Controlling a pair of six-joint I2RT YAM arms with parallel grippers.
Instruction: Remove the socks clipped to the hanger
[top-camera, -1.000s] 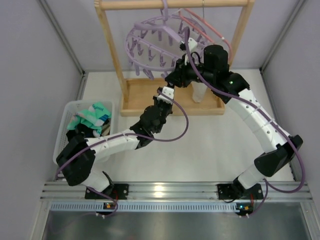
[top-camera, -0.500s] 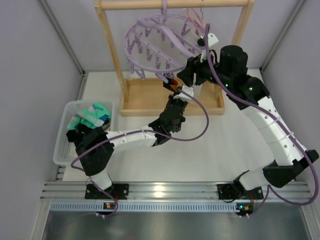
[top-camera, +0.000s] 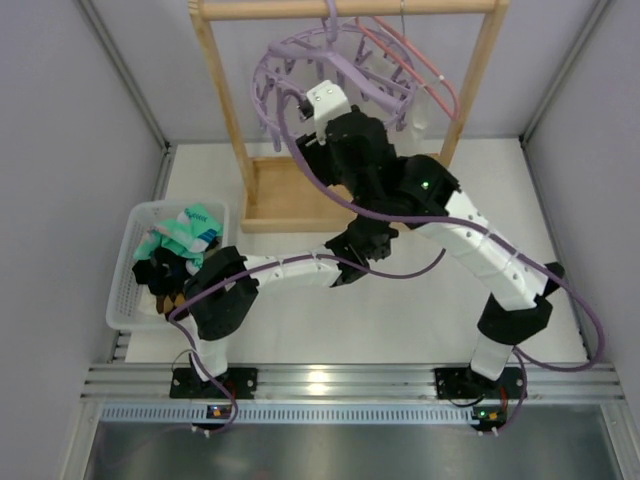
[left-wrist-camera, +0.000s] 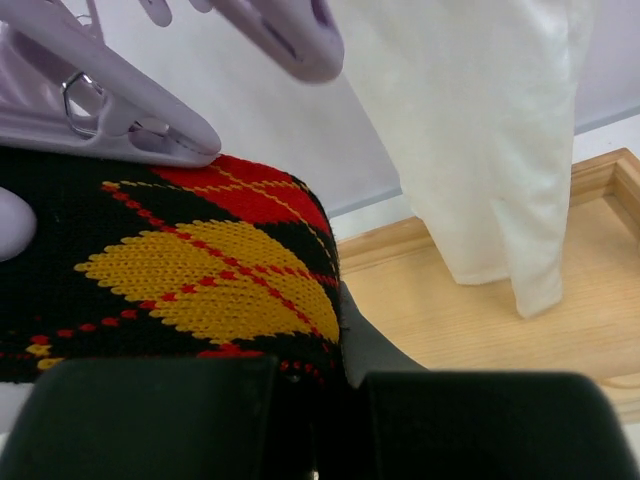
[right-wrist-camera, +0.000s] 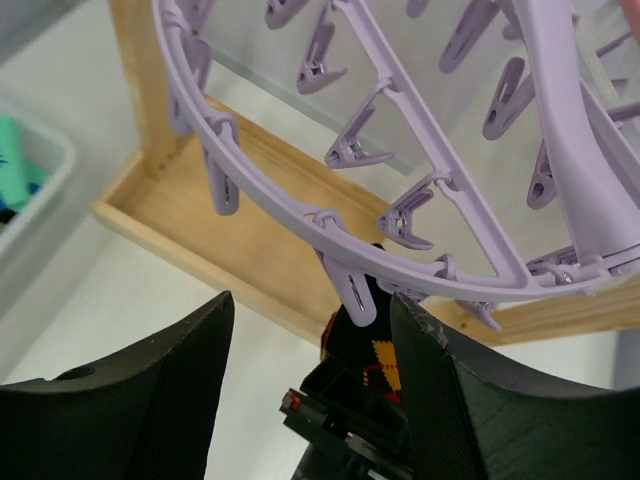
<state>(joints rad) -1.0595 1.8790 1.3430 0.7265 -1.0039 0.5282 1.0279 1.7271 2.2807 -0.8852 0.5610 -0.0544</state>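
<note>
From above, the round lavender plastic ring hanger hangs on the wooden rack frame. The right arm reaches to it, crossing over the left arm. On the desk, a white plastic basket holds teal-green and black socks.

In the left wrist view, the left gripper has its jaws clenched on a black argyle sock with yellow and red diamonds. A lavender clip sits at the sock's top edge, and a white translucent cloth bag hangs beside it.

In the right wrist view, the right gripper has its jaws released and wide apart just below the ring, with that clip and sock beyond them.
</note>
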